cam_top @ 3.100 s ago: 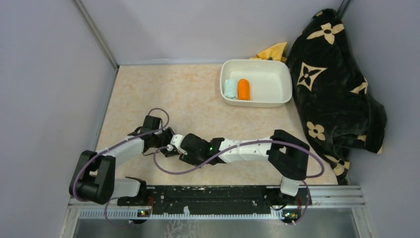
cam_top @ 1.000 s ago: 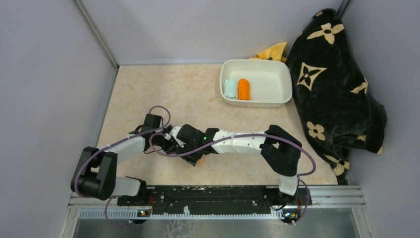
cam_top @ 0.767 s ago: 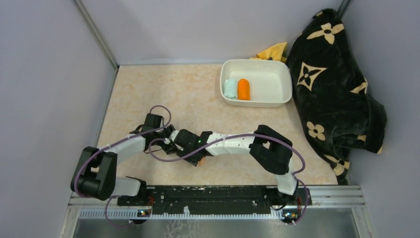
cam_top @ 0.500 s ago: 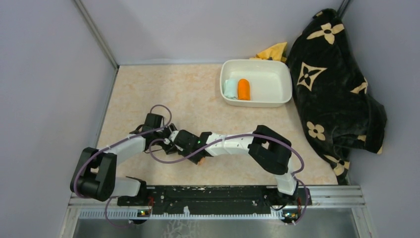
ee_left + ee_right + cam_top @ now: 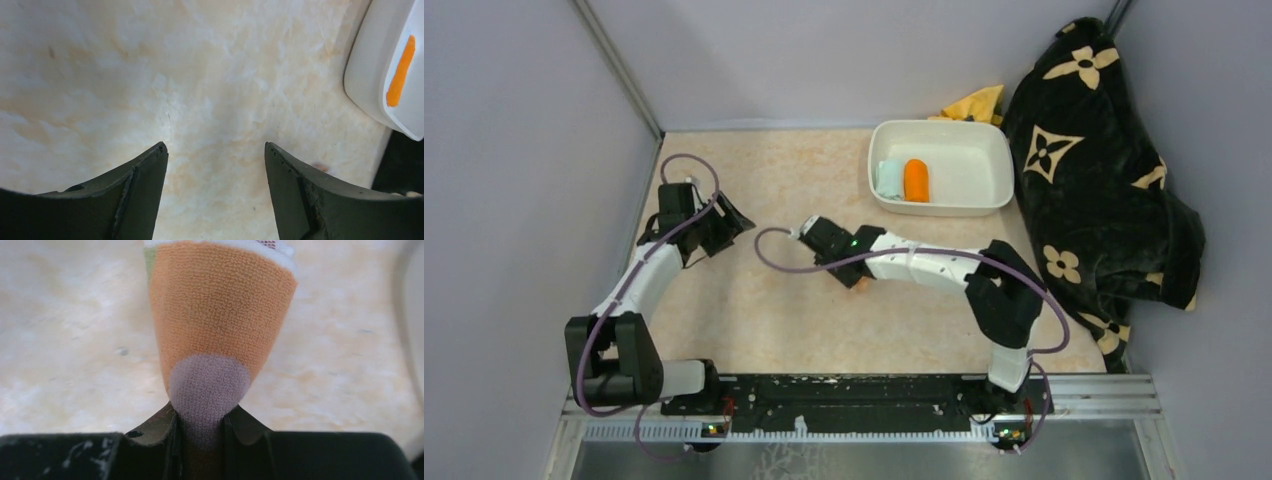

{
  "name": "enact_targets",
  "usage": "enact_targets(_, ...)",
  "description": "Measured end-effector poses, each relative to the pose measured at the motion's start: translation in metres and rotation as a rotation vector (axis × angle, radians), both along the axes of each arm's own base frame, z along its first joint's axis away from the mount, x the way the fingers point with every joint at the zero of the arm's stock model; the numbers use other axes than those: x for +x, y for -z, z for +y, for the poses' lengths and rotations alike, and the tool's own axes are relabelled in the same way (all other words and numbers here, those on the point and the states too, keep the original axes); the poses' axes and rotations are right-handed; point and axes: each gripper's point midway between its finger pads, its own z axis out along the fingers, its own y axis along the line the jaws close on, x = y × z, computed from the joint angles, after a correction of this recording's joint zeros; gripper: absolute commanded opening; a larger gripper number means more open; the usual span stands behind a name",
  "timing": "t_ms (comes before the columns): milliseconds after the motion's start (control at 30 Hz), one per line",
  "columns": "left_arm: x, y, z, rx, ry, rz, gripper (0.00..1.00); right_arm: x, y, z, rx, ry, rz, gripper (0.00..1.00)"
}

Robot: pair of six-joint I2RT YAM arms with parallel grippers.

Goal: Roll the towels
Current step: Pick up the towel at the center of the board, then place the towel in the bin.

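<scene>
At the left of the pale marbled beige tabletop (image 5: 774,320), near the side wall, the left gripper (image 5: 724,225) hangs with its black fingers (image 5: 145,175) spread wide. Its wrist view shows only bare table between them, nothing held or touched. Near the middle of the table, the right arm reaches across from its base, and the right gripper (image 5: 852,278) points down. It is pinched tight on a small soft patterned pastel towel (image 5: 220,315). In the right wrist view this cloth shows an orange knit face with a round lilac patch right at the jaws, plus a white edge and a sliver of green at its far end. It is bunched into a narrow bundle that widens away from the fingers. From above only a small orange bit of it (image 5: 857,282) peeks out under the wrist, and whether it touches the table cannot be told. Further right and toward the back stands a white rectangular plastic tub (image 5: 969,140). At its left end a rolled pale mint green towel (image 5: 888,178) and a rolled bright orange towel (image 5: 915,180) lie side by side, touching. Behind the tub a crumpled yellow cloth (image 5: 976,103) sits against the wall. At the far right a big black blanket with tan flowers (image 5: 1094,170) is heaped in the corner.
</scene>
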Motion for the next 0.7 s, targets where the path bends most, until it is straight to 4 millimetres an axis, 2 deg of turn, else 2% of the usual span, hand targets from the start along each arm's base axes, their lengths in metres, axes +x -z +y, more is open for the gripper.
enact_targets(100,0.01,-0.011,0.017,0.091,0.002,-0.044,0.77,0.043,-0.041,-0.027,0.013,0.11,-0.081,0.0)
enact_targets(200,0.006,-0.004,0.029,0.174,0.015,-0.031,0.77,0.093,-0.09,-0.06,0.044,0.245,-0.198,0.0)
enact_targets(267,0.003,0.0,0.033,0.205,0.024,-0.025,0.77,0.124,-0.119,-0.093,0.043,0.345,-0.278,0.0)
enact_targets(367,-0.001,0.003,0.035,0.227,0.035,-0.02,0.78,0.155,-0.142,-0.141,0.011,0.471,-0.346,0.0)
enact_targets(467,-0.001,0.004,0.035,0.234,0.043,-0.021,0.78,0.182,-0.154,-0.192,-0.029,0.6,-0.385,0.0)
enact_targets(533,-0.001,0.005,0.035,0.234,0.048,-0.02,0.78,0.199,-0.154,-0.221,-0.048,0.68,-0.396,0.0)
enact_targets(633,-0.001,0.008,0.034,0.232,0.059,-0.011,0.78,0.221,-0.139,-0.252,-0.077,0.766,-0.382,0.0)
enact_targets(700,-0.002,0.01,0.033,0.229,0.064,-0.007,0.78,0.237,-0.118,-0.27,-0.1,0.815,-0.356,0.0)
